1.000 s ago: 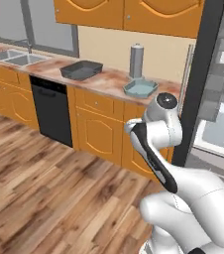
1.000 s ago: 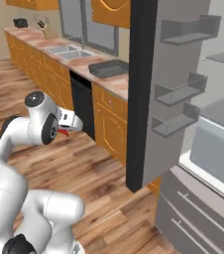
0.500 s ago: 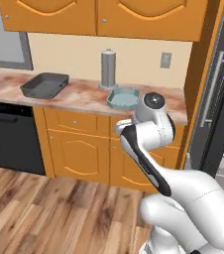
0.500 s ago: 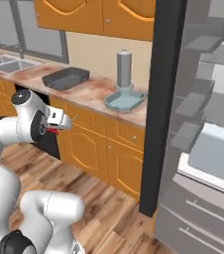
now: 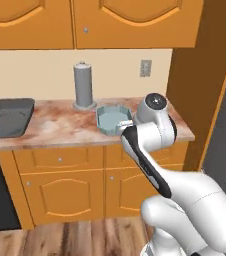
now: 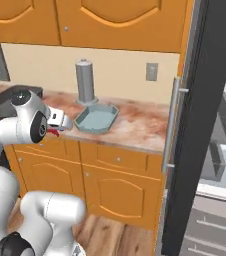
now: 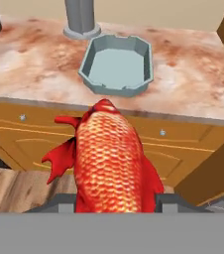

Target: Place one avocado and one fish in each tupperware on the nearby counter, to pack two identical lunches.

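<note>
My gripper [image 7: 115, 201] is shut on a red-orange fish [image 7: 109, 158], which points head-first away from the hand. It hangs in front of the counter [image 7: 198, 84], over the cabinet fronts and short of the edge. The pale blue-grey tupperware [image 7: 118, 67] sits open and empty on the counter just beyond the fish. In the right base view the gripper [image 6: 55, 125] is left of that tupperware [image 6: 96, 118]. The dark grey tupperware [image 5: 7, 116] lies further left on the counter. The avocado is out of view.
An upright grey cylinder [image 5: 84, 85] stands behind the pale tray, against the wall. Orange wall cabinets [image 5: 85, 22] hang above. The open grey fridge door [image 6: 205, 125] rises at the counter's right end. Wooden floor lies below.
The base has driven and turned, so the whole scene shifted: the counter and pale tray now sit straight ahead and closer. The fish stays in the gripper.
</note>
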You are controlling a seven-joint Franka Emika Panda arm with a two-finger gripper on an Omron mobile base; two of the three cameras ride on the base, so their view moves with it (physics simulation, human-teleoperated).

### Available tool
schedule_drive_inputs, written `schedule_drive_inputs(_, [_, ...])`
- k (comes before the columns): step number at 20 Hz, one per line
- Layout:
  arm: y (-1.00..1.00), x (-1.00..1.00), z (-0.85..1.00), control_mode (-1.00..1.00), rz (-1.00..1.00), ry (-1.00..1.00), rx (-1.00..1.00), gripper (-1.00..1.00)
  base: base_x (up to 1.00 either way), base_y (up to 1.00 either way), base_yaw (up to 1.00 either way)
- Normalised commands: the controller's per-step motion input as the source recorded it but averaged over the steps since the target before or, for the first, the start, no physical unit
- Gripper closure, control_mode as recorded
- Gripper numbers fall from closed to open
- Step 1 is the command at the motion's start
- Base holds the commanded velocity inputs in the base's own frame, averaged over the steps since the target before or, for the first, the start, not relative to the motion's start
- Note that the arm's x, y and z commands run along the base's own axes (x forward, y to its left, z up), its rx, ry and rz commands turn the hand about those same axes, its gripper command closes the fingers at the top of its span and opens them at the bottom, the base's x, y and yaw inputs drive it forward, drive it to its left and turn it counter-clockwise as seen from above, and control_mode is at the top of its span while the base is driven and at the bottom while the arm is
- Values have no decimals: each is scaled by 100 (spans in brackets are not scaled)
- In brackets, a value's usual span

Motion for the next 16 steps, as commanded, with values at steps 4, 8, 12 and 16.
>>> schedule_drive_inputs(4, [0,0,0,100,0,0,0,100,100,32,-50])
schedule_drive_inputs(8, [0,0,0,100,0,0,0,100,100,68,-38])
schedule_drive_inputs(12, [0,0,0,100,0,0,0,100,56,85,-14])
schedule_drive_inputs(16, [-9,21,-32,-100,0,12,-1,100,3,3,0])
